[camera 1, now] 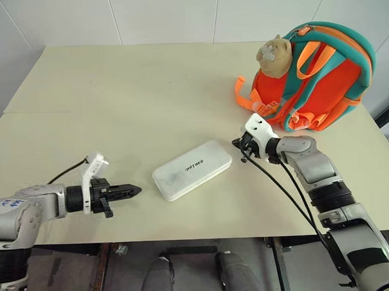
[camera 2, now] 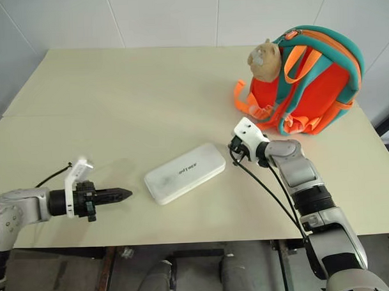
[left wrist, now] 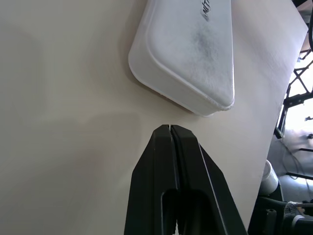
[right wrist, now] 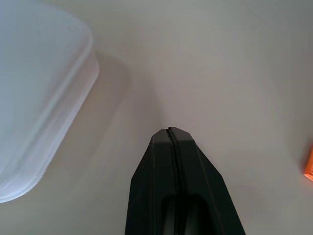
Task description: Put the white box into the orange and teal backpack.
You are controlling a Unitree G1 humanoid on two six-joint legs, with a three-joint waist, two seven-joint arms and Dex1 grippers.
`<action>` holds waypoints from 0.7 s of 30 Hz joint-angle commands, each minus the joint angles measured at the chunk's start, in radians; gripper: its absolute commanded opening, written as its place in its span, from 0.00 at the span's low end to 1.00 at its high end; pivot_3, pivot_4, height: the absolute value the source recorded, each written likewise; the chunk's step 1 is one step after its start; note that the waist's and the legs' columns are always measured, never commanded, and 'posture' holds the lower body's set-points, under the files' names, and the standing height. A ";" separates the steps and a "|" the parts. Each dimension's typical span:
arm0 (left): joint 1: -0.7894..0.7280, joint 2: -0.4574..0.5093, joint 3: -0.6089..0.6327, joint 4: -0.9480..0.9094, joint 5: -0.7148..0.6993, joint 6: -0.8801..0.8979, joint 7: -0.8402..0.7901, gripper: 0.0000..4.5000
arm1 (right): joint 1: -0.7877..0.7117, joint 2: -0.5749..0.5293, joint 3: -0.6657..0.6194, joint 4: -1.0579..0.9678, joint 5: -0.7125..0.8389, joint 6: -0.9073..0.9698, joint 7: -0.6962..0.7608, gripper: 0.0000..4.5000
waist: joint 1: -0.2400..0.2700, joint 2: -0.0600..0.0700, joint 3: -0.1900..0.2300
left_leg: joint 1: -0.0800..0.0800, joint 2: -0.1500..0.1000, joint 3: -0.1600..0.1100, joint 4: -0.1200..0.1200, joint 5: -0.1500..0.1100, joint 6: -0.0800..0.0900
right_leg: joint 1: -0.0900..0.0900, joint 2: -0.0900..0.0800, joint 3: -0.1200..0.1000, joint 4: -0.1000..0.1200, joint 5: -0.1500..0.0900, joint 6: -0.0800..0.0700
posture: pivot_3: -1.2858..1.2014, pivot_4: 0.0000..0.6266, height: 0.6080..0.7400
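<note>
Two grippers flank a white box (camera 1: 192, 170) on a pale desk (camera 1: 116, 103), neither touching it. The box, a flat case with rounded corners and small dark lettering on its lid, lies flat near the desk's front edge, about midway along it, turned at a slant so that one end points toward the front left corner and the other toward the back right corner.

From the left, the left gripper (camera 1: 133, 190) reaches in level over the front edge of the desk, its jaws pressed together on nothing, tips aimed at the nearer end of the box with a clear gap of bare desk between them; the left wrist view shows the black fingers (left wrist: 161, 171) meeting in one thin seam just short of the box's rounded corner. On the other side, the right gripper (camera 1: 236, 143) hangs near the box's far end, jaws likewise closed and empty, a black cable trailing back along the forearm.

Beyond it, near the back right corner of the desk, the orange and teal backpack (camera 1: 320, 83) leans upright with its straps facing the front edge and a beige plush bear (camera 1: 274, 55) hanging at its top left. Box and backpack lie well apart.
</note>
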 commanded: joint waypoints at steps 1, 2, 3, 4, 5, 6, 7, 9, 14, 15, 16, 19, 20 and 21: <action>-0.014 -0.029 -0.019 -0.042 -0.020 0.013 0.028 0.01 | -0.004 0.003 -0.004 -0.051 -0.006 0.005 0.015 0.00 | 0.000 0.000 0.000 | 0.000 0.000 0.000 0.000 0.000 0.000 | 0.000 0.000 0.000 0.000 0.000 0.000 | 0.52 0.24 1.00; -0.014 -0.036 -0.022 -0.042 -0.018 0.013 0.033 0.01 | -0.001 0.004 -0.004 -0.058 -0.005 0.009 0.017 0.00 | 0.001 0.000 0.000 | 0.000 0.000 0.000 0.001 0.000 0.000 | 0.000 0.000 0.000 0.001 0.000 0.000 | 0.52 0.24 1.00; -0.018 -0.046 -0.033 -0.033 -0.008 -0.002 0.036 0.01 | 0.003 0.004 -0.001 -0.069 -0.002 0.016 0.024 0.00 | 0.000 0.000 0.000 | 0.000 0.000 0.000 0.001 0.000 0.000 | 0.000 0.000 0.000 0.001 0.000 0.000 | 0.52 0.24 1.00; -0.021 -0.054 -0.040 -0.026 -0.001 -0.012 0.038 0.01 | 0.007 0.003 0.002 -0.083 0.002 0.024 0.033 0.00 | 0.000 0.000 0.000 | 0.000 0.000 0.000 0.001 0.000 0.000 | 0.000 0.000 0.000 0.001 0.000 0.000 | 0.52 0.24 1.00; -0.027 -0.063 -0.048 -0.022 0.002 -0.026 0.036 0.01 | 0.015 -0.001 0.009 -0.107 0.008 0.033 0.051 0.00 | 0.000 0.000 0.000 | 0.001 0.000 0.000 0.001 0.000 0.000 | 0.000 0.000 0.000 0.002 0.000 0.000 | 0.52 0.24 1.00; -0.034 -0.072 -0.054 -0.018 0.003 -0.037 0.035 0.01 | 0.024 -0.005 0.014 -0.133 0.014 0.043 0.067 0.00 | 0.001 0.000 0.000 | 0.001 0.000 0.000 0.001 0.000 0.000 | 0.000 0.000 0.000 0.002 0.000 0.000 | 0.52 0.24 1.00; -0.041 -0.079 -0.058 -0.015 0.003 -0.042 0.035 0.01 | 0.030 -0.007 0.016 -0.155 0.020 0.056 0.081 0.00 | 0.002 0.000 0.000 | 0.001 0.000 0.000 0.002 0.000 0.000 | 0.000 0.000 0.000 0.002 0.000 0.000 | 0.52 0.24 1.00; -0.050 -0.087 -0.068 -0.008 0.009 -0.056 0.034 0.01 | 0.041 -0.014 0.016 -0.194 0.030 0.081 0.105 0.00 | 0.001 0.000 0.000 | 0.001 0.000 0.000 0.002 0.000 0.000 | 0.001 0.000 0.000 0.003 0.000 0.000 | 0.52 0.24 1.00; -0.062 -0.096 -0.096 0.020 0.036 -0.092 0.029 0.01 | 0.073 -0.050 0.022 -0.297 0.056 0.149 0.182 0.00 | 0.002 0.000 0.000 | 0.002 0.000 0.000 0.002 0.000 0.000 | 0.001 0.000 0.000 0.003 0.000 0.000 | 0.52 0.24 1.00; -0.066 -0.095 -0.102 0.024 0.041 -0.099 0.026 0.01 | 0.079 -0.058 0.024 -0.315 0.060 0.160 0.195 0.00 | 0.003 0.000 0.000 | 0.002 0.000 0.000 0.003 0.000 0.000 | 0.001 0.000 0.000 0.003 0.000 0.000 | 0.52 0.24 1.00; -0.070 -0.095 -0.106 0.029 0.044 -0.104 0.024 0.01 | 0.084 -0.066 0.026 -0.330 0.063 0.173 0.205 0.00 | 0.003 0.000 0.000 | 0.001 0.000 0.000 0.002 0.000 0.000 | 0.001 0.000 0.000 0.002 0.000 0.000 | 0.52 0.24 1.00; -0.088 -0.097 -0.115 0.047 0.056 -0.120 0.017 0.01 | 0.098 -0.083 0.028 -0.373 0.074 0.205 0.232 0.00 | 0.003 0.000 0.000 | 0.002 -0.001 0.000 0.003 0.000 0.000 | 0.001 0.000 0.000 0.002 0.000 0.000 | 0.52 0.24 1.00; -0.100 -0.095 -0.121 0.058 0.063 -0.129 0.011 0.01 | 0.106 -0.097 0.031 -0.400 0.083 0.224 0.250 0.00 | 0.003 0.000 0.000 | 0.002 -0.001 0.000 0.003 0.000 0.000 | 0.001 0.000 0.000 0.002 0.000 0.000 | 0.52 0.24 1.00; -0.114 -0.095 -0.127 0.071 0.070 -0.136 0.007 0.01 | 0.112 -0.111 0.034 -0.421 0.090 0.240 0.266 0.00 | 0.003 0.000 0.000 | 0.002 -0.001 0.000 0.003 0.000 0.000 | 0.001 0.000 0.000 0.002 0.000 0.000 | 0.52 0.24 1.00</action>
